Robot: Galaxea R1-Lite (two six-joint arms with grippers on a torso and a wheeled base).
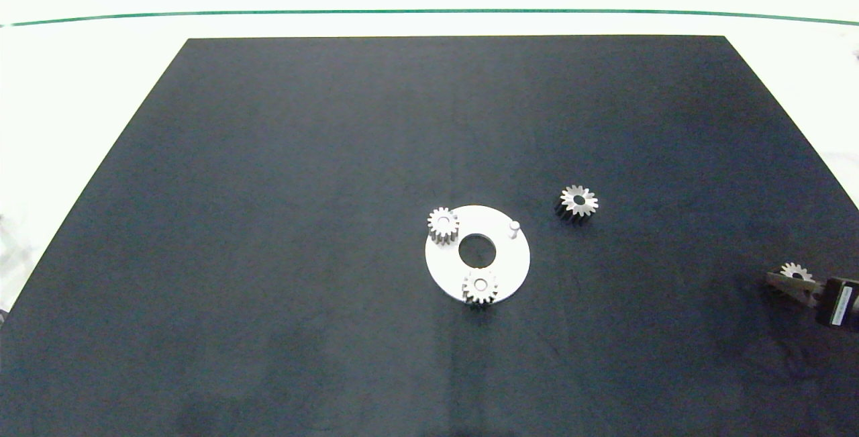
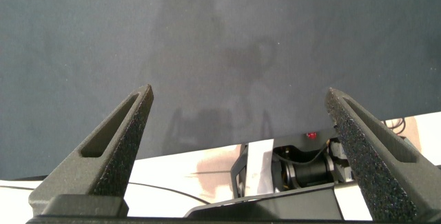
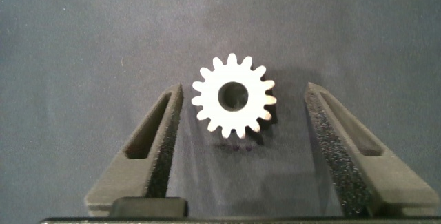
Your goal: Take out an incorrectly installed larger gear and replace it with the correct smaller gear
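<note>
Head view shows the black mat [image 1: 268,222] bearing a white disc [image 1: 500,274] with two small gears, the larger gear [image 1: 578,201] lying right of it. Near the mat's right edge, the right gripper [image 3: 241,107] straddles the smaller gear [image 3: 232,95], fingers released and apart from its teeth. Left gripper [image 2: 238,107] hangs spread over bare mat.

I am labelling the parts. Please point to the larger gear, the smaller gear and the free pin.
larger gear [image 1: 578,201]: head view, top face beside its bore.
smaller gear [image 3: 210,103]: right wrist view, face beside bore.
free pin [image 1: 514,227]: head view, its top.
</note>
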